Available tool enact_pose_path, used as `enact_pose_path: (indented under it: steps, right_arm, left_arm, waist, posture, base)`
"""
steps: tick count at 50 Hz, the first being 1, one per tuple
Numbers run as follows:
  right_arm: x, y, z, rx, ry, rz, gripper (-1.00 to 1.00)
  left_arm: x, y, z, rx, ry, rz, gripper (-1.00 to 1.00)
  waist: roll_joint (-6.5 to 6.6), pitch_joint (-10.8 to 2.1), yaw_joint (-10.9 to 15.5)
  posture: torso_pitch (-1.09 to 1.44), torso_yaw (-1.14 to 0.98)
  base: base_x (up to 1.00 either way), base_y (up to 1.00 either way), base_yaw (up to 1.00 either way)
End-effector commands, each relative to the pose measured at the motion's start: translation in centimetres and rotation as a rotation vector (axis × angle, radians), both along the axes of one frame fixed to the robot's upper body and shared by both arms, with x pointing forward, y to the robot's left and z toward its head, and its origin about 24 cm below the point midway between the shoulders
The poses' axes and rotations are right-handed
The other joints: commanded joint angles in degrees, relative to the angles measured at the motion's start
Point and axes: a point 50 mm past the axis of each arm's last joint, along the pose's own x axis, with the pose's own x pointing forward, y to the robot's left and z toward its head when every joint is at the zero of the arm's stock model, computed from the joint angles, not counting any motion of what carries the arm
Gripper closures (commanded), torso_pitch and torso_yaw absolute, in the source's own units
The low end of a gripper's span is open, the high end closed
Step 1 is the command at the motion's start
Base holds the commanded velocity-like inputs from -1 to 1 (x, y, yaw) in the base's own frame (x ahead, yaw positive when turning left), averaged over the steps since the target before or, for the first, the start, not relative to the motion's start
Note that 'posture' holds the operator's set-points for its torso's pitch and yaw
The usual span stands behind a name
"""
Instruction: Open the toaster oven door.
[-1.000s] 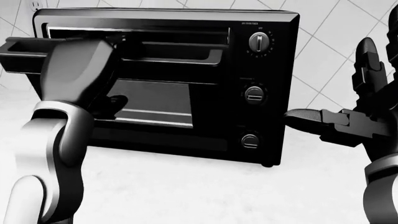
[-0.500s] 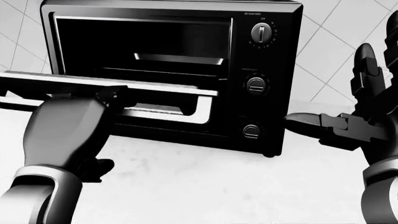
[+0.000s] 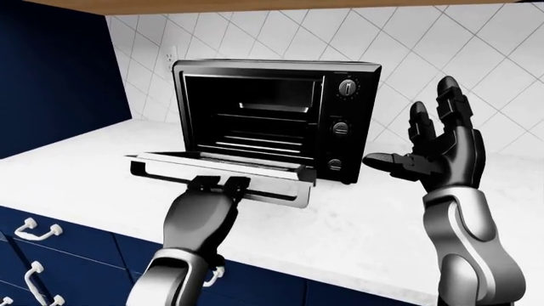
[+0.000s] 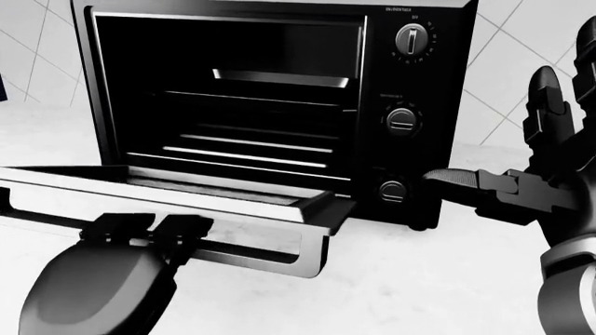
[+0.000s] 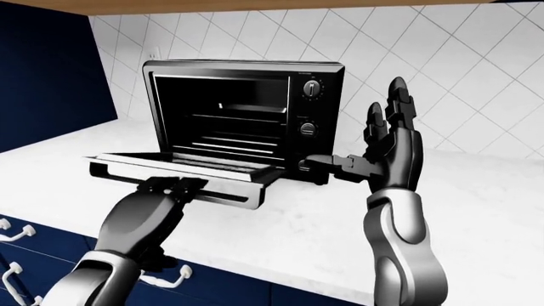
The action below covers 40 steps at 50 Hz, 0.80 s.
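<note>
Door (image 3: 219, 164) is only partly lowered, hinged down from the toaster oven (image 3: 276, 118) on the counter (image 3: 357, 217) — opening not yet done. Left hand (image 3: 219, 189) fingers curl round the handle bar (image 3: 272, 193) at the door's 6 o'clock. Right hand (image 3: 438, 150) spread wide, at the oven's 3 o'clock, touching nothing. Next — keep lowering the door until flat.

Kitchen corner: tiled wall, pale bench, dark blue cabinetry.

White wall tiles laid diagonally with grey grout lines (image 3: 255, 32) cover the wall at top and right; a white speckled stone-look bench (image 3: 357, 223) runs across the left-eye view; dark blue lower drawers (image 3: 76, 245) with white curved handles (image 3: 34, 228) sit beneath its edge; a tall dark blue cabinet side (image 3: 51, 70) stands at left; a tan wooden underside of an upper cabinet (image 3: 280, 5) spans the top edge.
</note>
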Motion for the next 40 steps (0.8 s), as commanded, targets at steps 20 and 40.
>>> enact_pose_path:
  steps: [20,40]
  right_arm:
    - [-0.2,0.1,1.3,-0.011,-0.074,0.004,-1.0]
    - [-0.3,0.2,1.3,-0.01,-0.076,0.003,-1.0]
  left_arm:
    - [-3.7,1.4,-0.5,0.069,0.123,-0.035,-1.0]
    - [-6.4,5.0,-3.6,0.038,0.189,0.066,-1.0]
  waist:
    - [0.54,0.59,-0.53]
    - [1.04,0.22,-1.29]
  posture:
    - [-0.6,0.0]
    - [-0.6,0.0]
  base:
    - [0.0,0.0,0.0]
    - [0.0,0.0,0.0]
